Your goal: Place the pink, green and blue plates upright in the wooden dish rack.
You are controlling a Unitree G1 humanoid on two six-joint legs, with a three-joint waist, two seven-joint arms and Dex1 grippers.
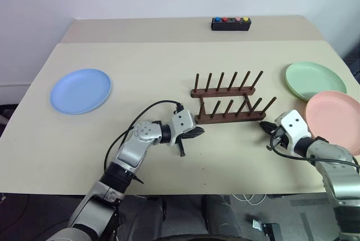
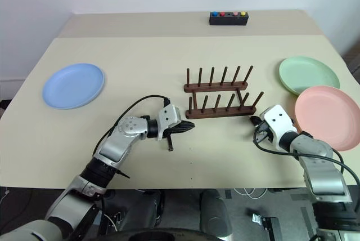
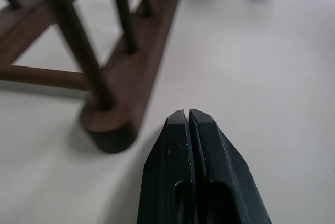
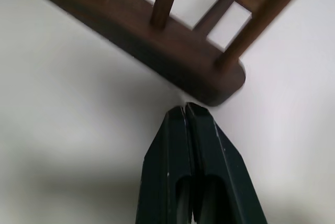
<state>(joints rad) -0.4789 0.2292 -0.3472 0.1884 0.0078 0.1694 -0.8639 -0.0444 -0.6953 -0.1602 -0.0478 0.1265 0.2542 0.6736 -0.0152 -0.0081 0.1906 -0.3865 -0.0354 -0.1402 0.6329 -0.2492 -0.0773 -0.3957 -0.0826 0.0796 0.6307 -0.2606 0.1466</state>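
Rack of dark wood is standing empty near the middle of the table, its two rails of pegs pointing up. The left gripper is hovering just beside the near rail's left end, fingers pressed together with nothing between them; the left wrist view is showing that rail end close ahead of the tips. The right gripper is sitting just off the near rail's right end, its fingers likewise closed on nothing, almost touching the wood in the right wrist view. The blue plate is lying flat well apart to the left. The green plate and the pink plate are lying flat to the right, the pink one overlapping the green one's near edge, just beyond the right gripper. A black box with coloured buttons is resting at the far edge.
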